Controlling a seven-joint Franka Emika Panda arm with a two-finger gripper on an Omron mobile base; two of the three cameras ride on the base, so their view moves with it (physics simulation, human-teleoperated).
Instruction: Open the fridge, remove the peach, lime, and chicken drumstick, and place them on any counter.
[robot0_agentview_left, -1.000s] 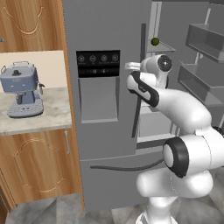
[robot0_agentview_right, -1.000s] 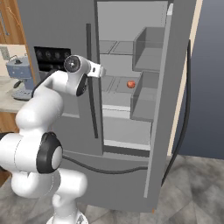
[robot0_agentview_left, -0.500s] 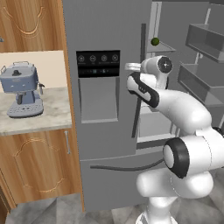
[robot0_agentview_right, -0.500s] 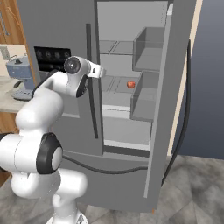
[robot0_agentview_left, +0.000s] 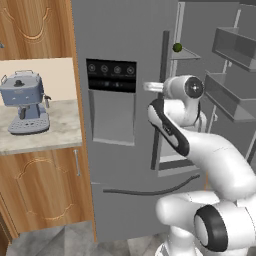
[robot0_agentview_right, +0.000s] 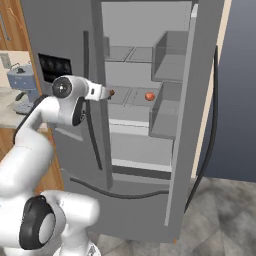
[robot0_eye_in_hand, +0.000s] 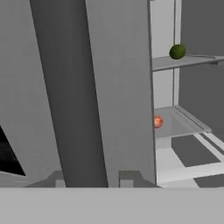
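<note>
Taking the tall grey double-door fridge (robot0_agentview_left: 125, 125) as our landmark, we start at its left: a blue espresso machine (robot0_agentview_left: 25, 102) stands on the beige-grey marbled stone counter (robot0_agentview_left: 55, 132), which sits over brown wooden cabinets (robot0_agentview_left: 45, 190) and butts against the fridge's side. On the fridge's slightly open left door we see the black dispenser panel (robot0_agentview_left: 111, 76). Further right, our white arm reaches to the inner edge of that door, where the long dark vertical handle (robot0_eye_in_hand: 65, 100) runs. In the hand view, our gripper (robot0_eye_in_hand: 92, 177) has its two small tips on either side of this handle; the claw is clenched on the handle.

Right of the handle the fridge's right door stands swung open, with grey bins on its inner face. Inside, the small dark green lime (robot0_eye_in_hand: 177, 51) rests near the front of an upper glass shelf. One shelf lower lies the small round orange-red peach (robot0_agentview_right: 149, 96). A small brown thing (robot0_agentview_right: 111, 92) shows on that same shelf just beside the arm's tip; we cannot tell what it is.
</note>
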